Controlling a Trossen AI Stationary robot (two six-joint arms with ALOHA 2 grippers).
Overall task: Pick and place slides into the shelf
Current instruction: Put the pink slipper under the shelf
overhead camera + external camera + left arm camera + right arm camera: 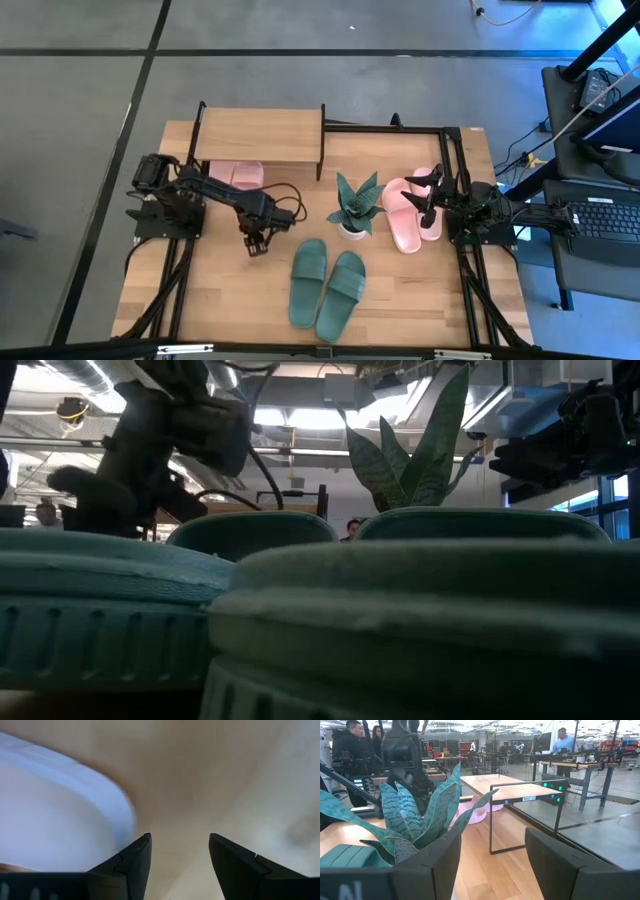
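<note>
Under the shelf (259,136) sit two pink slides (236,175).

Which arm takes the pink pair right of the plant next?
Right. The right pincer hangs open directly over the pale pink soft slide sandals beside the spiky green potted plant. The left pincer, also open, sits across the plant near the low wooden-topped shelf.

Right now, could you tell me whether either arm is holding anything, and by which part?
Nothing is held. The left gripper and the right gripper both have open, empty jaws above the wooden table.
</note>
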